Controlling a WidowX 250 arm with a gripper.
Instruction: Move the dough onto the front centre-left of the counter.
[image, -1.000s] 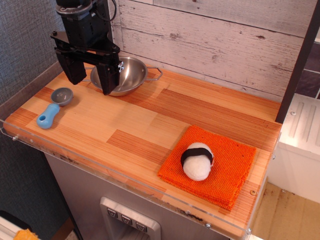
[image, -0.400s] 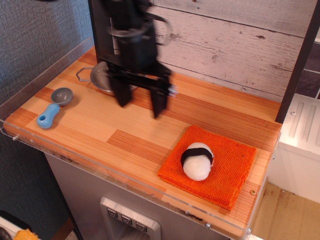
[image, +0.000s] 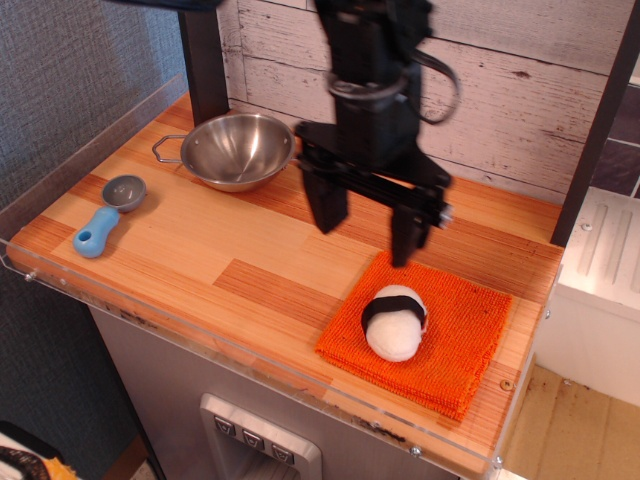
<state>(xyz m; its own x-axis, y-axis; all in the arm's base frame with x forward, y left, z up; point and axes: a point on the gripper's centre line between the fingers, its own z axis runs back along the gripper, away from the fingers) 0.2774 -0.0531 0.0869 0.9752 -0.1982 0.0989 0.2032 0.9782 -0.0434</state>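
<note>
A: Where was the dough (image: 394, 322) at that point?

B: It lay on the orange woven mat (image: 422, 330), toward the mat's left half, at the right end of the table (image: 250, 250). It was a white lump with a black band over its upper part. Nothing touched it.

A: And the claw (image: 368, 225)?

B: It hung above the table, behind and slightly left of the dough. Its two black fingers (image: 327, 200) pointed down and stood wide apart, with nothing between them. The right-hand finger tip sat over the back edge of the mat; the other was over bare wood.

A: So it held nothing?

B: Nothing. It was spread open and clear of the dough.

A: What else was on the table?

B: A steel bowl (image: 236, 150) with a wire handle stood at the back left, near the dark post. A blue scoop (image: 108, 215) with a grey cup lay near the left edge, in front of the bowl. The front centre-left of the table showed only striped wood behind the clear edge strip (image: 200, 345).
</note>
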